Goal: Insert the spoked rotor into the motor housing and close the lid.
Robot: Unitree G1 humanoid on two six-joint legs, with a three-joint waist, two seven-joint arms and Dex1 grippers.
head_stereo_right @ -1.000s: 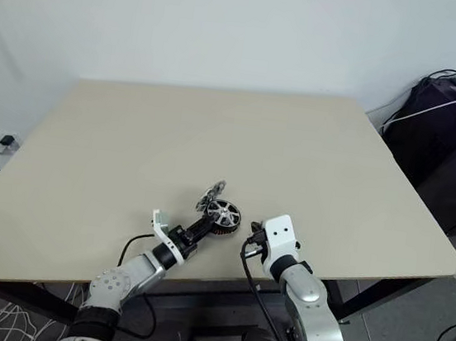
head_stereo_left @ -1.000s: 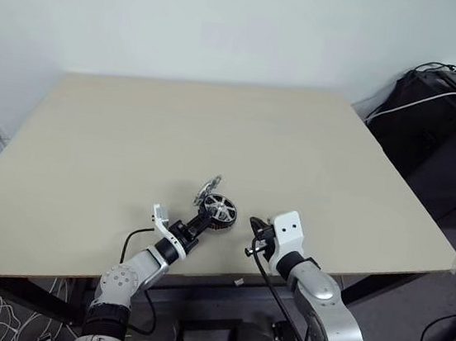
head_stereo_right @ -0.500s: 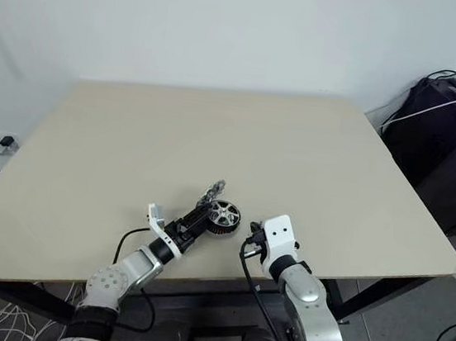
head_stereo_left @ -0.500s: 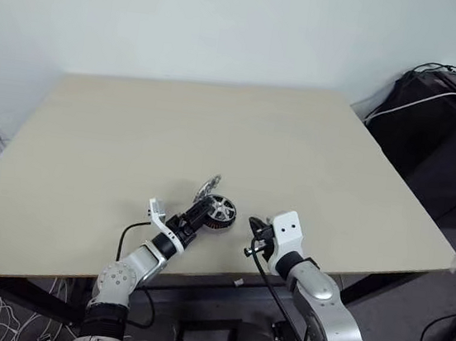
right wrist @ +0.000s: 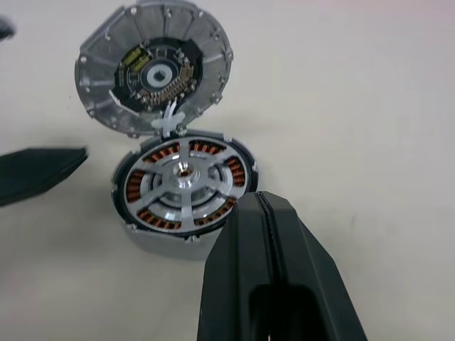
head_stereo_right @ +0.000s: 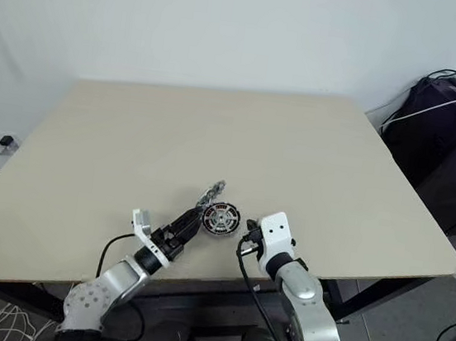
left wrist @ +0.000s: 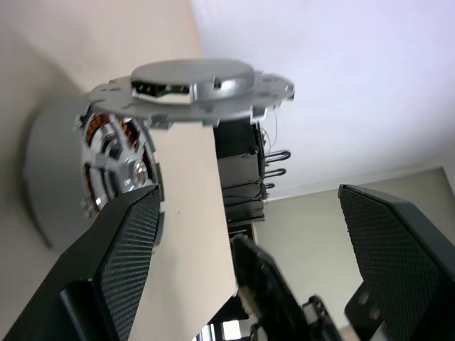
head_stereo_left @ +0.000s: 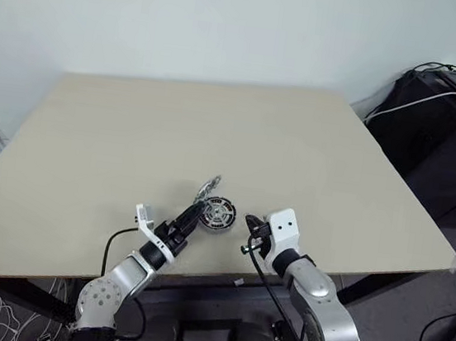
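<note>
The motor housing (right wrist: pixel 135 186), a dark ring with copper windings, lies on the table near its front edge. The silver spoked rotor (right wrist: pixel 183 183) sits flat inside it. The round silvery lid (right wrist: pixel 155 67) stands tilted open at the housing's far rim. My left gripper (head_stereo_left: pixel 192 215) is open just left of the housing, touching nothing; in the left wrist view its fingers (left wrist: pixel 121 263) stand wide apart, with the lid (left wrist: pixel 199 89) and housing (left wrist: pixel 117 170) ahead. My right gripper (right wrist: pixel 261 206) is shut and empty, its tip right beside the housing's near right rim.
The beige table (head_stereo_left: pixel 216 127) carries only the motor assembly. Its front edge runs just under both grippers. Dark equipment with cables (head_stereo_left: pixel 444 105) stands on the floor beyond the table's right side.
My left gripper has opened, let go at the housing and drawn back a little toward the table's near left. The rotor now lies flat in the housing. The right arm has stayed put.
</note>
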